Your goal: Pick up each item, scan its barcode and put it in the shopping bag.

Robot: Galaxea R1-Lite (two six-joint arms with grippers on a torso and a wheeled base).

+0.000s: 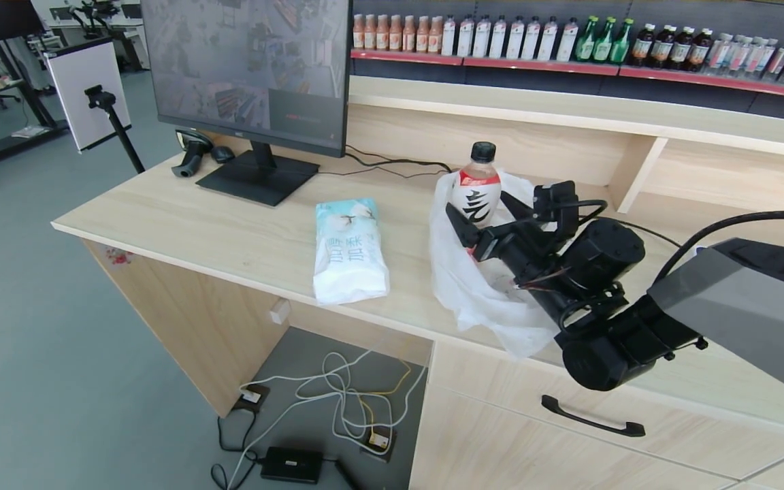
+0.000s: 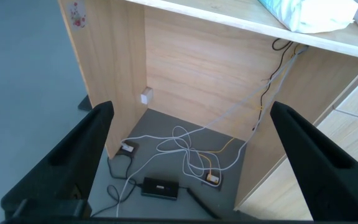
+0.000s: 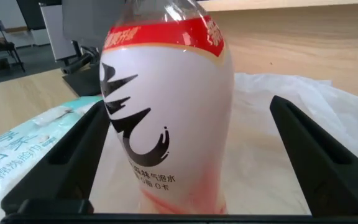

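- Right gripper (image 1: 475,207), fingers spread wide, sits around the bottle (image 1: 477,185) standing in the shopping bag (image 1: 480,299) (bag props it up).
- Left gripper (image 2: 191,118) hangs low, also spread, empty.

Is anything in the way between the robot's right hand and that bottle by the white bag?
Nothing visible. The right hand is open, with one finger on either side of the bottle, which stands upright between them. The bag shows its plastic behind the bottle, not in between.
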